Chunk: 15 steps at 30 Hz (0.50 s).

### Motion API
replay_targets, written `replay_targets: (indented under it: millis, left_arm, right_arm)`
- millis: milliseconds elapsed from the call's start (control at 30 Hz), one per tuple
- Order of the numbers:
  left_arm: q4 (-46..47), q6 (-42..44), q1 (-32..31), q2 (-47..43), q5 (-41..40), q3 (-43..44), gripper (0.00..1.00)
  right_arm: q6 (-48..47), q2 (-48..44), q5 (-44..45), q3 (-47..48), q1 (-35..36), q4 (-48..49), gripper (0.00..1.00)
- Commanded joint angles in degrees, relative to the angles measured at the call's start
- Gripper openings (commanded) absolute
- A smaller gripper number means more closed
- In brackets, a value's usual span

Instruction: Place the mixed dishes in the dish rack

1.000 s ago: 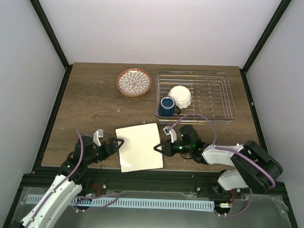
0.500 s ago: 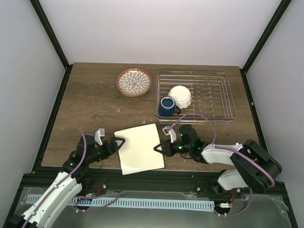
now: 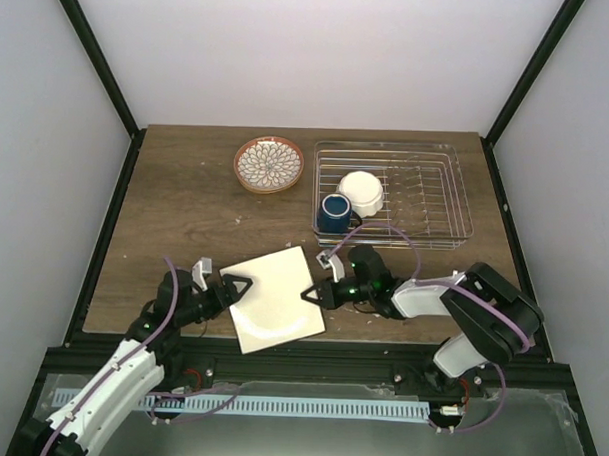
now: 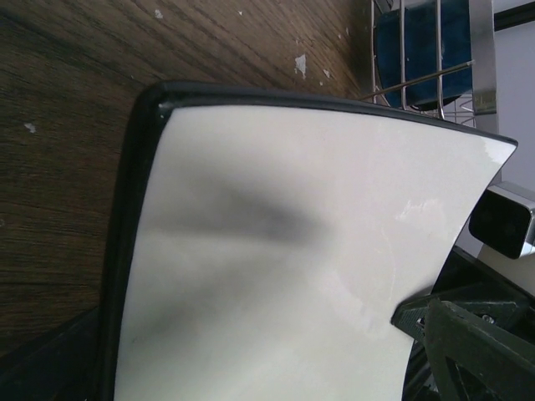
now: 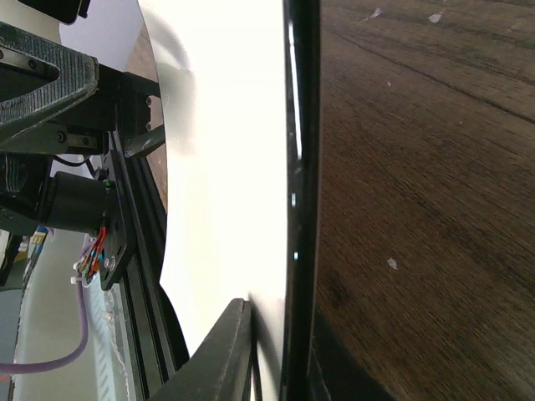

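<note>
Top external, cream plate (image 3: pixel 272 302), right edge pinched in right end effector (image 3: pixel 310 294)

The dish rack (image 3: pixel 456 198) is sitting at the far right of the worktop (image 3: pixel 185 209). The mug (image 3: pixel 334 213) is standing in the rack's near left corner, with the bowl (image 3: pixel 362 192) sitting just behind it to the right. The round plate (image 3: pixel 269 165) is lying on the worktop just left of the rack. The rectangular plate (image 3: pixel 277 302) is held up above the worktop near the front edge, between the left fingers (image 3: pixel 237 284) at its left side and the right fingers (image 3: pixel 312 294) on its right edge.
</note>
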Motion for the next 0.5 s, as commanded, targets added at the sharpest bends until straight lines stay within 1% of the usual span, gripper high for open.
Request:
replay_targets:
  millis: [0,133,200,467]
  left_arm:
    - [-2.0,0.0,-0.1,0.0,2.0,-6.8,1.00]
    - [-1.7,-0.1,-0.1,0.3,1.9,-6.6,1.00]
    - [-1.4,-0.1,-0.1,0.5,1.9,-6.6,1.00]
    - [-0.2,-0.5,-0.1,1.5,1.9,-6.7,1.00]
  right_arm:
    - [-1.8,1.2,-0.3,3.2,1.0,5.6,0.01]
    - [-1.2,2.5,-1.5,3.6,1.0,6.9,0.02]
    - [-0.9,3.4,-1.9,3.9,1.1,7.4,0.04]
    - [-0.1,6.4,-3.3,5.5,1.7,9.0,0.10]
